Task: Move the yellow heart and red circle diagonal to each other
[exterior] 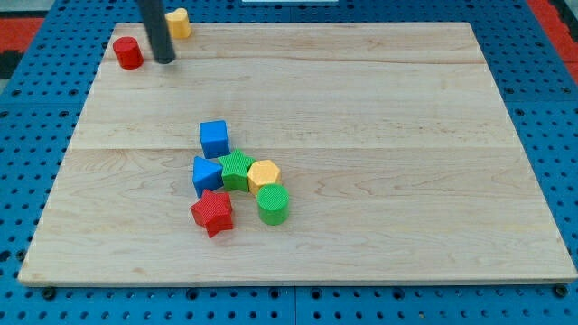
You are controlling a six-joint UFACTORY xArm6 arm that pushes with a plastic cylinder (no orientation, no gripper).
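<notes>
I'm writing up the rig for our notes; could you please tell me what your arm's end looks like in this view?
Only my rod shows: a straight, smooth, dark grey cylinder running out of the view's top down to my tip. No cables, markings or joints are visible on it.

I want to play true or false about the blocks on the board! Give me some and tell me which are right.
1. My tip sits between the red circle and the yellow heart. True.
2. The red circle is at the view's bottom right. False: it is at the top left corner of the board.
3. The red star is the cluster block nearest the view's bottom. True.
4. The green cylinder stands alone, far from every other block. False: it sits right below the yellow hexagon in the cluster.
5. The blue cube is above the blue triangle in the view. True.
</notes>
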